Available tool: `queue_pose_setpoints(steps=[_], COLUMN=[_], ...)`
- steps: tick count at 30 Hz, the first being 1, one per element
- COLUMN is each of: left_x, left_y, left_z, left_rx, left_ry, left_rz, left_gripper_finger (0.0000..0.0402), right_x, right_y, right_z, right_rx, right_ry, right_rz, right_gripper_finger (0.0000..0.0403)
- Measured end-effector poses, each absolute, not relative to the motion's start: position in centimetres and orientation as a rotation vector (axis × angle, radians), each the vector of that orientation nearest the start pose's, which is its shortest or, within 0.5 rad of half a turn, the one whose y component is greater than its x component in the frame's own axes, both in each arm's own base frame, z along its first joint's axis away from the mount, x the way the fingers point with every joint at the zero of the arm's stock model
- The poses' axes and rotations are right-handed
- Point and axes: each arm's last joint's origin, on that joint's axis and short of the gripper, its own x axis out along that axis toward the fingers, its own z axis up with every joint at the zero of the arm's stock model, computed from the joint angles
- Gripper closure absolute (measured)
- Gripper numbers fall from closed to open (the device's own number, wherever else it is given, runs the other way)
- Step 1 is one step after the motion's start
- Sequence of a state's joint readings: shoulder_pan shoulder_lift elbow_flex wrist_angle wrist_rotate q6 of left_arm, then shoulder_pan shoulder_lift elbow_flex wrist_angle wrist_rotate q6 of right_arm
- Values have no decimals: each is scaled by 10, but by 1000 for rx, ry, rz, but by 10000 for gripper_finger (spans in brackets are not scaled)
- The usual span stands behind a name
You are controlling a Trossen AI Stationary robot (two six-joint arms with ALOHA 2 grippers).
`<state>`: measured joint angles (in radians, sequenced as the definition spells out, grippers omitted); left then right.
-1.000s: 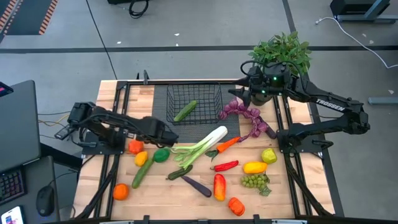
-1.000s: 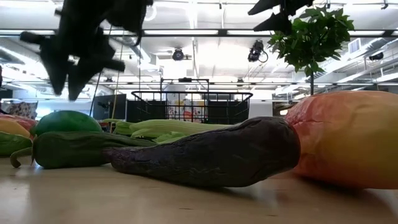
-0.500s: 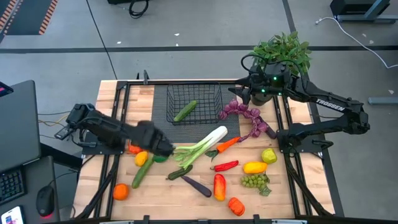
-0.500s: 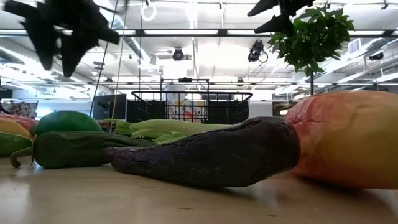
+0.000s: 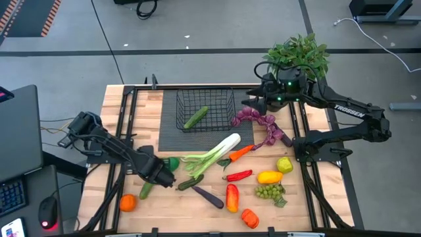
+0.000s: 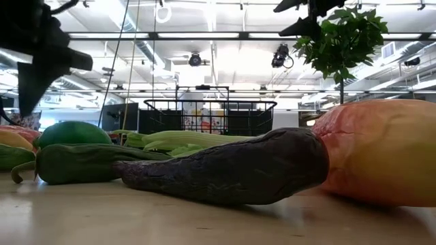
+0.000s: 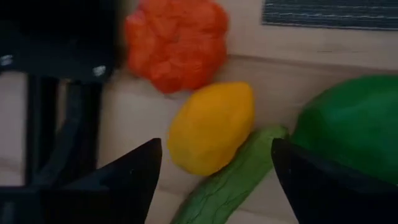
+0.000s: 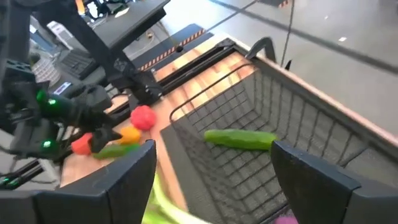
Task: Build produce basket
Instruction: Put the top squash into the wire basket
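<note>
**Left gripper low over the produce, one cucumber in the basket**

We see the basket [image 5: 205,109] at the far middle of the table on a dark mat [image 5: 172,135], with a single cucumber [image 5: 195,117] lying inside it. The rest of the produce is spread across the near half – a leek [image 5: 214,155], a carrot [image 5: 241,152], green grapes [image 5: 268,191], an eggplant [image 5: 208,197] and an orange [image 5: 127,203] among them.

The left gripper [image 5: 166,178] hangs low over the near-left cluster, its fingers [image 7: 127,174] spread apart and empty – between them we see a yellow lemon-like fruit [image 7: 210,127] touching a second cucumber [image 7: 233,180], with a green pepper [image 7: 348,118] just beside.

The right gripper [image 5: 253,104] hovers by the basket's far-right corner, above purple grapes [image 5: 258,120], fingers apart, holding nothing.
</note>
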<state>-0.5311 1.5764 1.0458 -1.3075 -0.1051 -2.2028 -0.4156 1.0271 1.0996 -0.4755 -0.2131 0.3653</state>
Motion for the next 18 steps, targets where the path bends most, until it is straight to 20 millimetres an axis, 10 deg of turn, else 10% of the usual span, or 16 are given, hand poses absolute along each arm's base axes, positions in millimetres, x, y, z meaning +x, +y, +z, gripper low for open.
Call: queue_pose_setpoints(steps=[8, 18], left_x=[194, 200], left_y=[-116, -98], left_z=[210, 209], left_rx=[-631, -52], left_ry=[1487, 1858], left_rz=[1276, 550], left_gripper_finger=[88, 88], right_x=[196, 196], right_y=[-78, -80], right_z=[369, 369], right_rx=[565, 595], right_ry=[351, 333], right_rz=[-232, -309], right_gripper_finger=[60, 59])
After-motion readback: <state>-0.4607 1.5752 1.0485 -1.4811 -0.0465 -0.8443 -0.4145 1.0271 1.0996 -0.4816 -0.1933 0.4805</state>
